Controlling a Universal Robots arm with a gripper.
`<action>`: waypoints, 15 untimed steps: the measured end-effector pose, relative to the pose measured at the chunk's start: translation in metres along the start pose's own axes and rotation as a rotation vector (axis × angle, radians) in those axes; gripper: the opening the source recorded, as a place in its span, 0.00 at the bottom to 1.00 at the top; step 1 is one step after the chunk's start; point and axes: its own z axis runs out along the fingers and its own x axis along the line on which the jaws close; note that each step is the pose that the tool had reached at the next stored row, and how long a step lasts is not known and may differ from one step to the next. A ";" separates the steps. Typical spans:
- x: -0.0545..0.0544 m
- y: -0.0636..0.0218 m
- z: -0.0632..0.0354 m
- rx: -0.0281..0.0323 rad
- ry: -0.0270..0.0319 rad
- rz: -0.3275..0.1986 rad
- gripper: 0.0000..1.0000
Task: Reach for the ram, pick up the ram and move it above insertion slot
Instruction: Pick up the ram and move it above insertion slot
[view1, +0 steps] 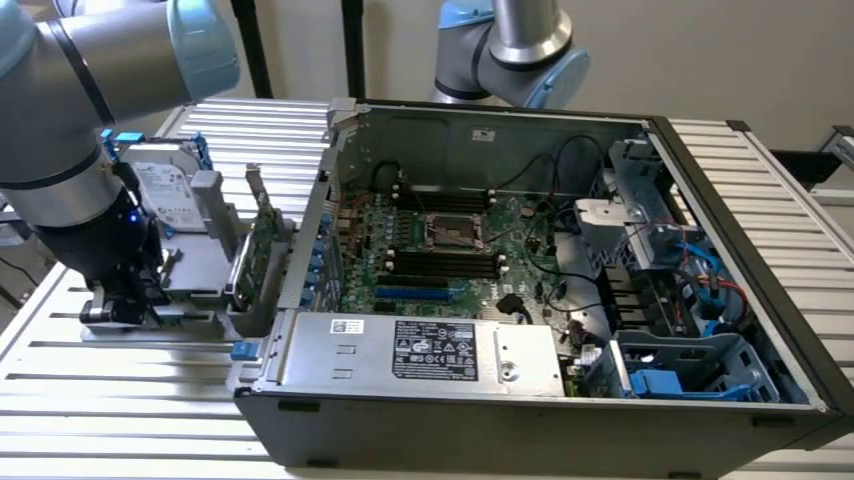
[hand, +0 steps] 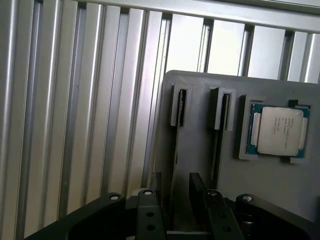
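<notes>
The gripper (view1: 123, 300) hangs low over a grey holder (view1: 187, 320) on the ribbed metal table (view1: 120, 400), pointing straight down; that suits a part which stands on edge and has to be lifted out vertically. In the wrist view the gripper (hand: 174, 181) has its two black fingers (hand: 155, 186) apart, one on each side of a thin upright edge; I judge that edge to be the ram (hand: 176, 150), seen end-on, standing in a narrow groove (hand: 180, 107) of the holder (hand: 200, 95). Bare grey shows between each finger and the edge, so nothing is clamped yet; the ram sits in its groove directly between the fingertips. The groove keeps the stick upright with both flat faces exposed, which is why the fingers can straddle it from above.

Beyond the fingertips and to one side lies a second groove (hand: 223, 111); past that a processor (hand: 279, 131) rests flat in its own recess. Well away from the tool, towards the exterior view's right, stands the open computer case (view1: 747, 300); the dark memory slots (view1: 441, 264) on its board are probably the target. The reach looks nearly complete.
</notes>
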 end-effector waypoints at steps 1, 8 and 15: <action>0.000 0.0000 0.0014 0.0001 -0.0001 0.001 0.36; 0.000 -0.0001 0.0074 0.0000 0.0000 0.004 0.36; -0.001 -0.0002 0.0090 -0.0017 -0.0004 0.009 0.36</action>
